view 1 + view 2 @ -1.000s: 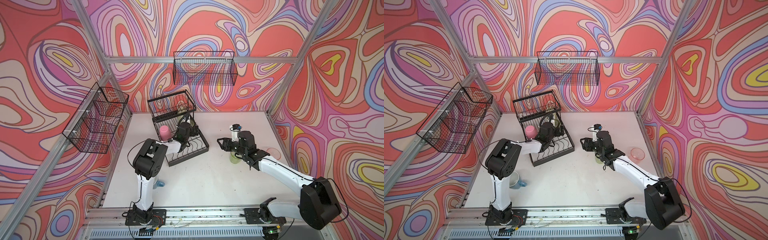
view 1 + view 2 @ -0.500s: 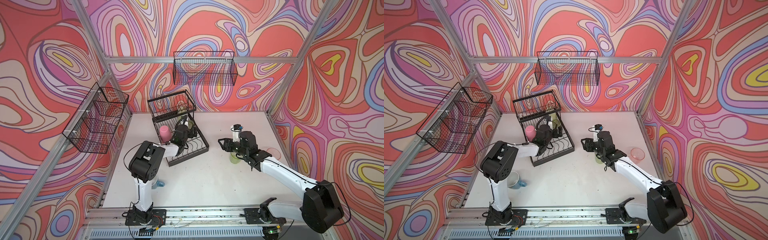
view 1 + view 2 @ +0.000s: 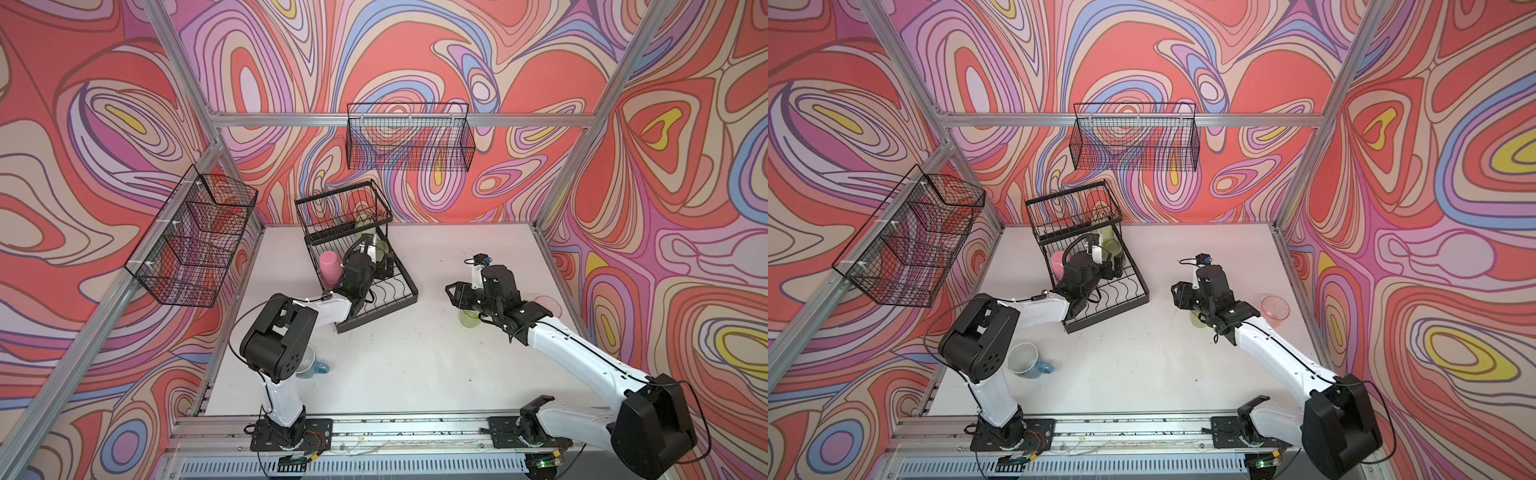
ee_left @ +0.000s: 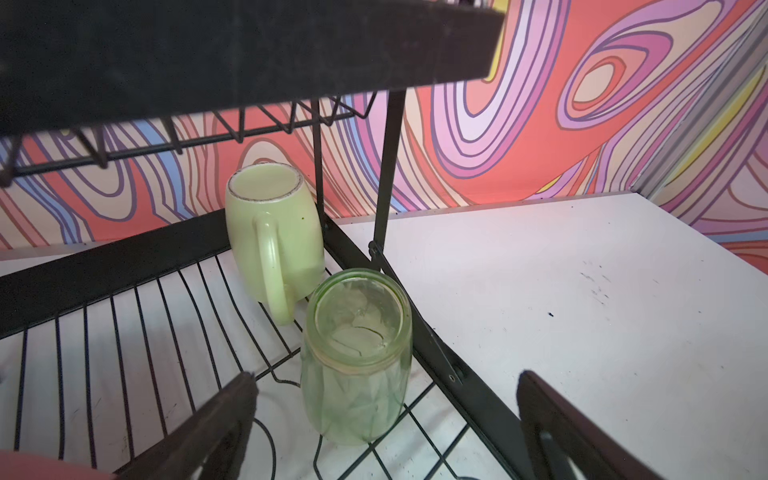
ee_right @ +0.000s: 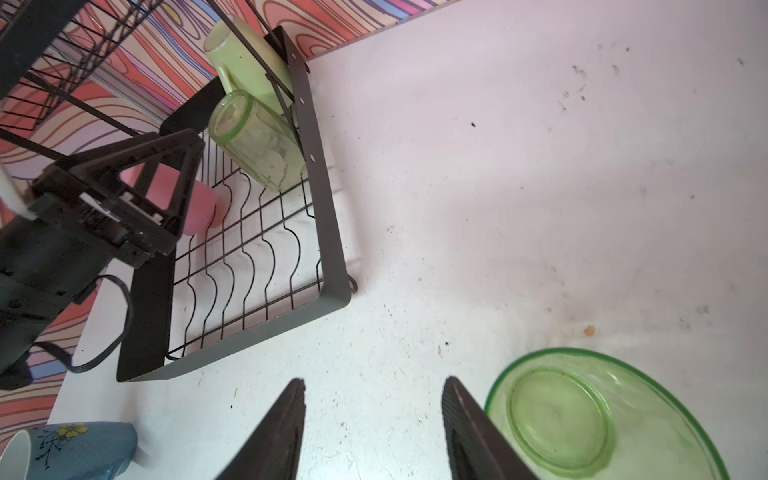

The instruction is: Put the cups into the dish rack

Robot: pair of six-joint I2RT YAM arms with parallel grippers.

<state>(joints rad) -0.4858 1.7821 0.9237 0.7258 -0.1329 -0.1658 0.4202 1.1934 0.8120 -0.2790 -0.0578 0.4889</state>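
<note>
The black wire dish rack (image 3: 376, 320) (image 3: 1108, 322) stands at the back left of the table. On its lower tray an opaque pink tumbler (image 3: 328, 268) (image 5: 199, 208), a pale green mug (image 4: 274, 232) (image 5: 241, 54) and a clear green tumbler (image 4: 353, 399) (image 5: 257, 141) stand upside down. My left gripper (image 3: 384, 266) (image 4: 386, 376) is wide open, and that green tumbler stands untouched ahead of its fingertips. My right gripper (image 3: 455, 293) (image 5: 375, 381) is open over bare table. A second green tumbler (image 3: 469, 319) (image 5: 602, 415) stands upright just outside one of its fingers.
A clear pink tumbler (image 3: 548, 305) (image 3: 1276, 307) stands near the right wall. A blue mug (image 3: 1025, 360) (image 5: 75, 444) lies by the left arm's base. Mesh baskets (image 3: 409, 141) hang on the back and left walls. The rack's upper basket (image 3: 343, 212) overhangs the tray's rear.
The left gripper has drawn back a little over the tray. The right gripper's jaws have narrowed somewhat, and that arm has shifted slightly right.
</note>
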